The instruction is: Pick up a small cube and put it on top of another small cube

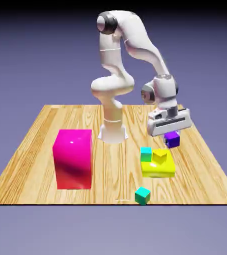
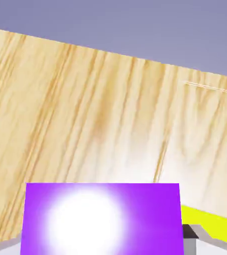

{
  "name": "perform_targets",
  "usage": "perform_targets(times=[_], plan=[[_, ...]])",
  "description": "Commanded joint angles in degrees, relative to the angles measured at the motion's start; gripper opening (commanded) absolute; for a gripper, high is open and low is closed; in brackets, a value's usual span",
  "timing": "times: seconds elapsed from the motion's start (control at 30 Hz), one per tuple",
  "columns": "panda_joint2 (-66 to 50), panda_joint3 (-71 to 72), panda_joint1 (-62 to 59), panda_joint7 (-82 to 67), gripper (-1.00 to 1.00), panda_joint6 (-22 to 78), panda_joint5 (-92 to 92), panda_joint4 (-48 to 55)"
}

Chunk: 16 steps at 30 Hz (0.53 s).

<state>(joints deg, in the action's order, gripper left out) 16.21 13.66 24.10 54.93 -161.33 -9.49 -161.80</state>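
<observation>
The small purple cube (image 1: 172,139) hangs above the table on the exterior view's right, and my gripper (image 1: 171,138) is shut on it. In the hand view the purple cube (image 2: 103,219) fills the bottom, large and glossy, hiding most of both fingers; a grey fingertip (image 2: 190,232) shows at its right. A teal cube (image 1: 146,154) rests on top of a yellow block (image 1: 158,164), at its back left corner, just below and left of the held cube. A second teal cube (image 1: 142,195) lies near the table's front edge.
A tall magenta block (image 1: 74,158) stands on the exterior view's left. A small yellow cube (image 1: 160,157) sits on top of the yellow block. In the hand view a strip of yellow (image 2: 212,224) shows at the lower right over the wooden table (image 2: 85,114).
</observation>
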Motion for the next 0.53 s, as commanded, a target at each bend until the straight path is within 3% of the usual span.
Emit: perform_targets(times=[0.0,0.13,0.43,0.47,0.5], plan=[[2.1,1.9,-1.6,-1.2,-1.00,0.3,-0.3,-1.5],[6.9,6.1,-5.3,-4.1,-1.00,0.9,-0.9,-5.1],[-9.7,19.7,-21.7,3.7,-1.00,-14.7,10.0,-4.0],[-9.7,19.7,-21.7,3.7,1.00,-14.7,10.0,-4.0],[-9.7,19.7,-21.7,3.7,1.00,-14.7,10.0,-4.0]])
